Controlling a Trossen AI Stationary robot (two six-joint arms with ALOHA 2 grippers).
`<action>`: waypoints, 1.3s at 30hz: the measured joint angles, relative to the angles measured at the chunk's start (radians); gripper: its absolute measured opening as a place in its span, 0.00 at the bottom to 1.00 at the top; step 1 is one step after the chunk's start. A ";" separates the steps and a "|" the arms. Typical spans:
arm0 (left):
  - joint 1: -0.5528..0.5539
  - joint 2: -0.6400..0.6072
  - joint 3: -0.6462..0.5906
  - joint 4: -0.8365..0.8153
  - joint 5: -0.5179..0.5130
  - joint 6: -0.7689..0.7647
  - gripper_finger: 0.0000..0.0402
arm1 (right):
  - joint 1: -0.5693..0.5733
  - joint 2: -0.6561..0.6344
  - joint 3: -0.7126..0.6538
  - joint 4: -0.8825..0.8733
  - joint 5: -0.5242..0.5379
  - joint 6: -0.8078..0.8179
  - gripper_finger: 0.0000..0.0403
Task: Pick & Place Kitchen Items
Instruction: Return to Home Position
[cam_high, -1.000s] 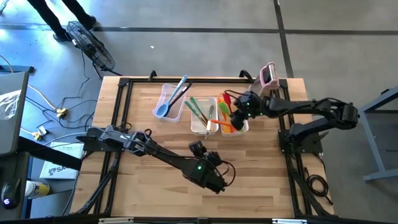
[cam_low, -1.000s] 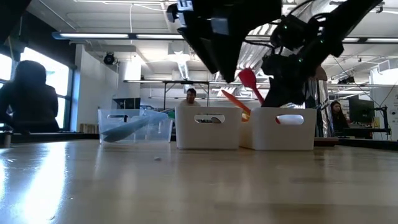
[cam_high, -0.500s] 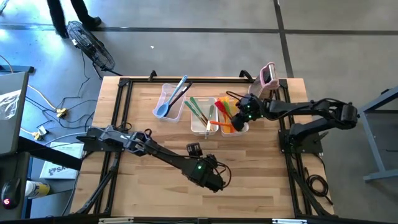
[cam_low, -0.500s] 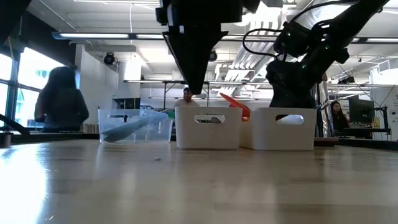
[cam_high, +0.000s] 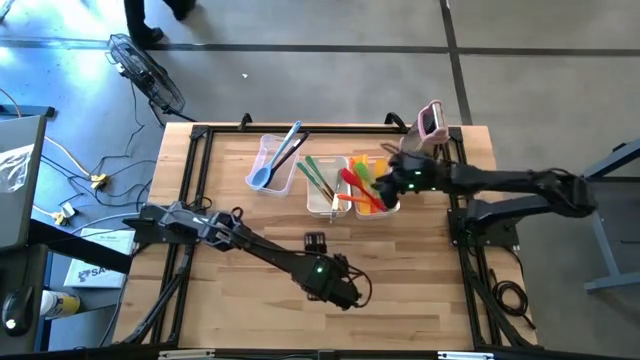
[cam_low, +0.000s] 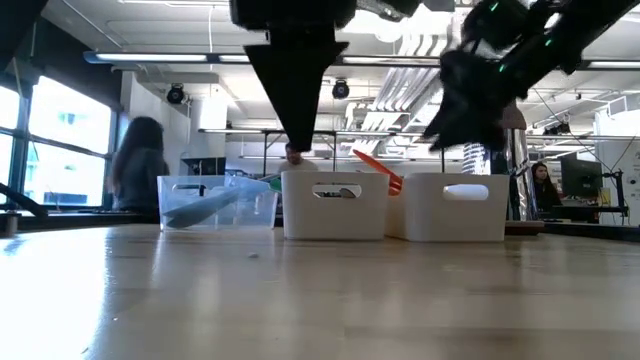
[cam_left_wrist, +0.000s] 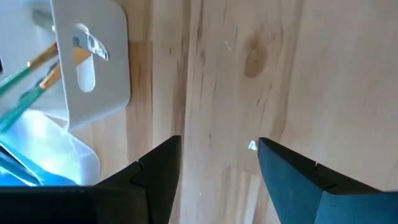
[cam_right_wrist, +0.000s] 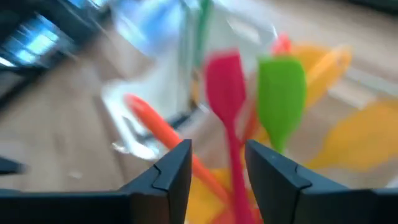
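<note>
In the high view the left arm reaches in from the left edge across the light wooden table (cam_high: 225, 290). The left gripper (cam_left_wrist: 219, 144) hangs over bare wood in the lower middle, its fingers spread wide with nothing between them. Above it, in the upper middle, three rectangular plastic tubs stand in a row. The clear left tub (cam_low: 215, 205) holds a blue long-handled spoon (cam_high: 275, 160), whose handle sticks out past the tub's upper rim. The white middle tub (cam_low: 335, 215) holds green slim-handled utensils (cam_high: 318, 177). The white right tub (cam_low: 465, 218), just beside it, holds a red spatula (cam_right_wrist: 225, 84), a green spatula (cam_right_wrist: 281, 99), an orange spatula (cam_right_wrist: 155, 127) and yellow pieces (cam_right_wrist: 323, 62). The right gripper (cam_right_wrist: 217, 146) hovers over this tub's right side, fingers apart and gripping nothing. A pink-and-white upright gadget (cam_high: 430, 120) stands near the table's upper right corner.
</note>
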 joint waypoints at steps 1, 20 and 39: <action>0.000 -0.004 0.000 0.000 0.001 0.024 0.51 | 0.004 -0.045 0.000 -0.005 0.002 0.000 0.35; 0.013 -0.372 0.000 0.000 -0.235 0.396 0.03 | 0.018 -0.855 0.004 -0.227 -0.259 -0.197 0.01; -0.066 -1.243 -1.040 0.638 -0.273 0.226 0.00 | 0.018 -1.074 -0.444 0.213 -0.457 -0.159 0.01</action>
